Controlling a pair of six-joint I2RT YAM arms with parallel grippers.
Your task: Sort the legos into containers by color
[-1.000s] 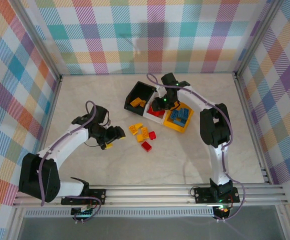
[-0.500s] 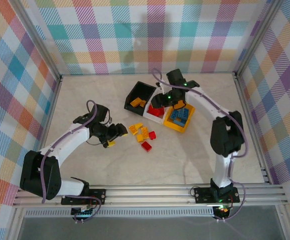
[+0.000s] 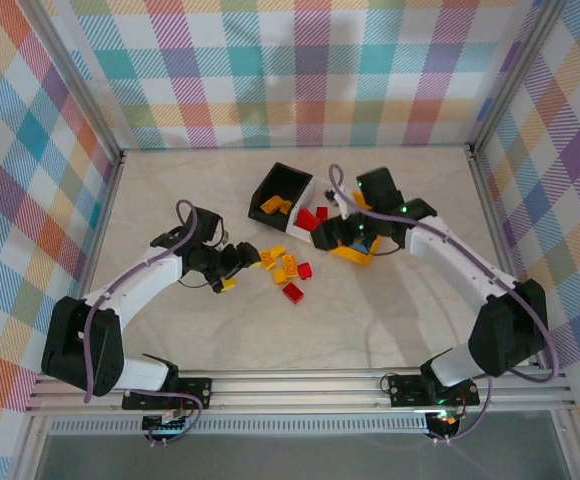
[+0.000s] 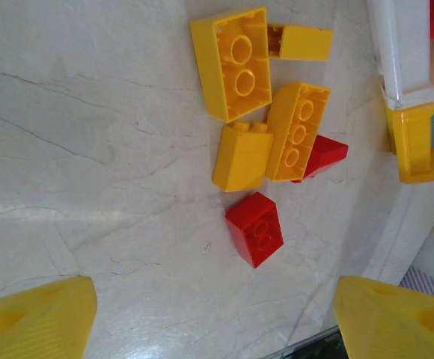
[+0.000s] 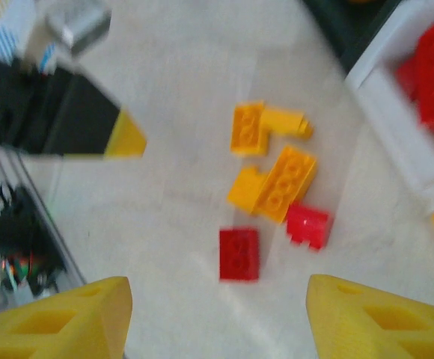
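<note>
Left gripper sits low over the table, just left of the loose bricks. In the left wrist view its yellow fingertips are spread wide, with nothing between them but bare table.

Right gripper hangs at the near edge of the bins, over the seam of the white bin and the yellow bin. The right wrist view is blurred, but its fingertips are clearly apart and the gap is empty.

The three bins stand in a row at centre-back of the table: black bin on the left, white in the middle, yellow on the right.
- Black bin holds yellow bricks.
- White bin holds red bricks.
- Yellow bin holds blue bricks, partly hidden by the right arm.

The loose pile lies between the two grippers, in front of the bins.
- In the left wrist view, a big yellow brick lies hollow side up, with a small yellow piece touching it.
- Below them a long yellow brick leans against another yellow one.
- A red wedge pokes out beside the long one.
- A single red brick lies just apart, nearest the arm bases.
</note>
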